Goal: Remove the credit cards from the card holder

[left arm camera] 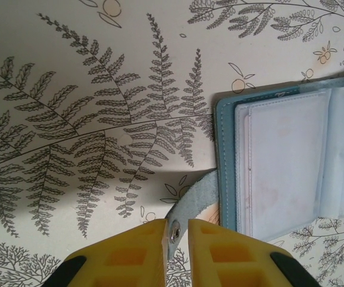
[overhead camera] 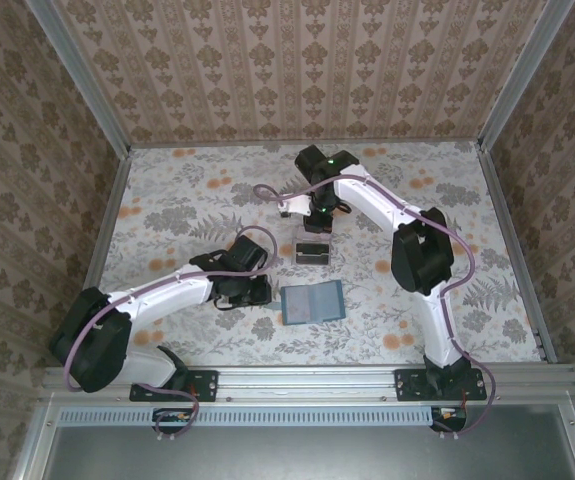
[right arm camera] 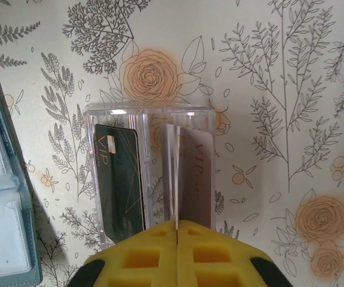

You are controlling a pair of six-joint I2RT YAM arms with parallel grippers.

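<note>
The teal card holder [overhead camera: 313, 302] lies open on the table, its clear pockets [left arm camera: 285, 167] facing up. My left gripper [left arm camera: 176, 230] is part open around its snap strap [left arm camera: 197, 200], at the holder's left side [overhead camera: 257, 292]. My right gripper [overhead camera: 316, 232] hovers over the clear plastic box [right arm camera: 148, 112], its jaws [right arm camera: 176, 226] shut on a thin pale credit card [right arm camera: 172, 173] standing on edge in the box's right half. A pale pinkish VIP card [right arm camera: 200, 173] leans beside it. A dark VIP card [right arm camera: 118, 179] sits in the left half. The holder's edge [right arm camera: 4, 179] shows at left.
The floral tablecloth [overhead camera: 197, 190] covers the table, with patterned walls on three sides. The clear box [overhead camera: 313, 253] stands just behind the holder. A metal rail [overhead camera: 307, 378] runs along the near edge by the arm bases.
</note>
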